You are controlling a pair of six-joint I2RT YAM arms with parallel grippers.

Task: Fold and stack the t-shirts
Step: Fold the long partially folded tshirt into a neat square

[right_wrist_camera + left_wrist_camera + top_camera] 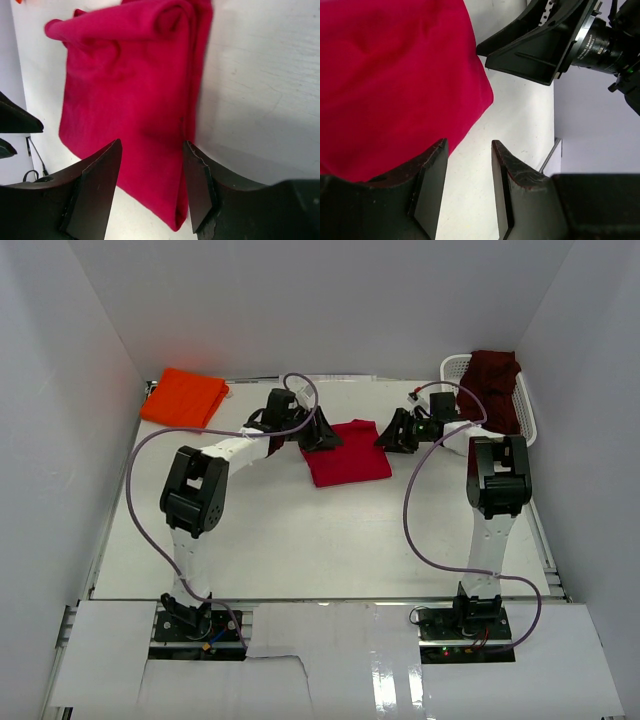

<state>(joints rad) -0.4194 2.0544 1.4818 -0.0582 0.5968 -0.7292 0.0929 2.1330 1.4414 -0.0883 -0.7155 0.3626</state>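
The bright red t-shirt (347,454) lies folded in a rough square at the table's middle back. My left gripper (324,436) is open at its left far corner; in the left wrist view (468,144) its jaws span bare table beside the red cloth (390,80). My right gripper (390,436) is open at the shirt's right far corner, and its wrist view (152,145) shows the jaws over the folded red edge (135,95), holding nothing. The orange t-shirt (183,397) lies folded at the back left. The dark maroon t-shirt (494,388) hangs over the basket.
A white lattice basket (525,408) stands at the back right under the maroon shirt. White walls enclose the table on three sides. Purple cables loop from both arms over the table. The right gripper's body shows in the left wrist view (540,45).
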